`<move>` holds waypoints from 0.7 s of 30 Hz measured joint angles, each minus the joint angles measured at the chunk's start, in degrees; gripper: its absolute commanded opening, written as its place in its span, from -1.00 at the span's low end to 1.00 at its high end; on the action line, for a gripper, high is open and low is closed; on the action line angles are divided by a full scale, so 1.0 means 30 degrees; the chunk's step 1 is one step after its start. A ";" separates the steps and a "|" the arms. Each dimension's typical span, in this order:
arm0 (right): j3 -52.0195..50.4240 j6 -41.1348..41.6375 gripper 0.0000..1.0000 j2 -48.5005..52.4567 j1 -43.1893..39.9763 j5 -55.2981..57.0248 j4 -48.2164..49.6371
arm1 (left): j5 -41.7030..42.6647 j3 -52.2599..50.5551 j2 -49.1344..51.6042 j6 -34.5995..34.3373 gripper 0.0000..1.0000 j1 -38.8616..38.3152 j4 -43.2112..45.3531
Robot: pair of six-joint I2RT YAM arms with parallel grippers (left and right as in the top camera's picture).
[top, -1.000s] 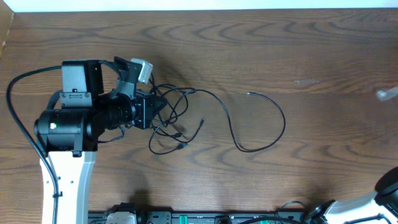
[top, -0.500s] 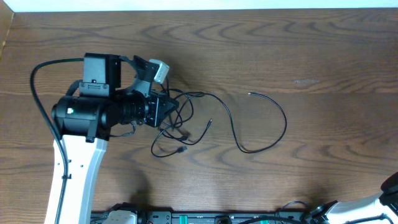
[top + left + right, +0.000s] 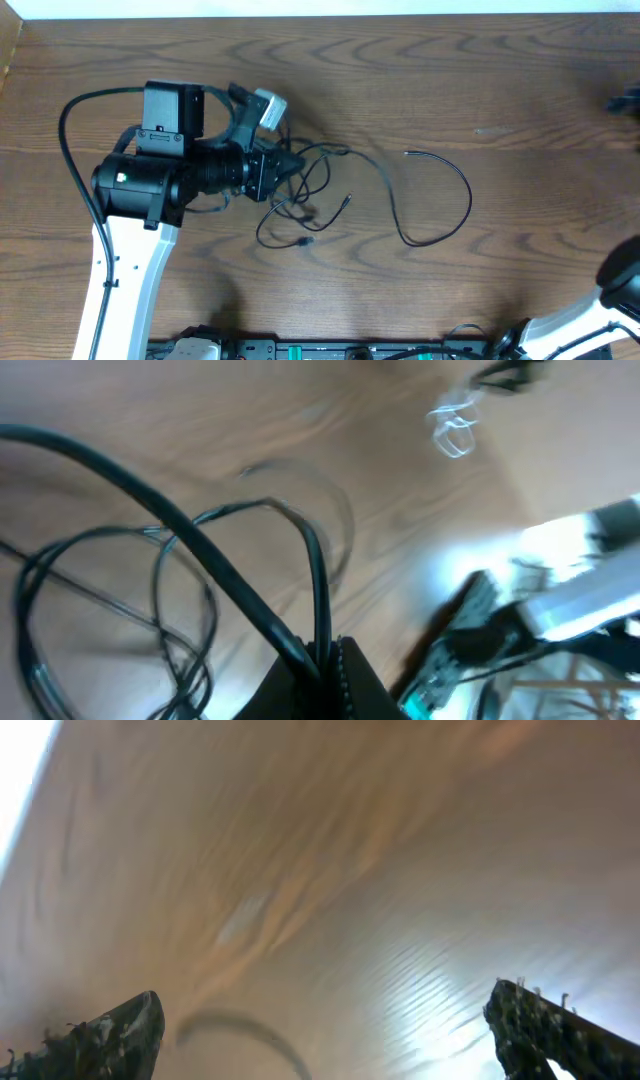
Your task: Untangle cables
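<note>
The cables point(image 3: 300, 200) hang in a black tangle left of the table's point(image 3: 520, 270) middle, one strand looping away to the right; the left gripper point(image 3: 292, 165) is clamped on strands at the tangle's far-left edge; the right gripper point(image 3: 325, 1010), blurred, has its fingers spread wide

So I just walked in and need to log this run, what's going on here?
The left gripper is shut on a few strands of the black cables. They hang in a loose tangle from the gripper, with one long loop trailing to the right. The right gripper is open over bare wood and holds nothing.
</note>
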 measured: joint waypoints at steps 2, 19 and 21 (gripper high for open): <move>0.0000 -0.1013 0.99 0.0000 0.1639 -0.0138 -0.0597 | 0.2091 0.0007 0.0000 0.0168 -0.19 0.0000 0.1180; 0.0000 -0.8145 0.99 0.0000 1.3304 0.0568 -0.3126 | -0.3271 0.0022 0.0000 0.0699 0.92 -0.0073 -0.3351; 0.0000 -0.8240 0.99 0.0000 1.4360 0.0736 -0.3249 | -0.3912 0.0022 -0.0015 0.0947 0.93 -0.0073 -0.3432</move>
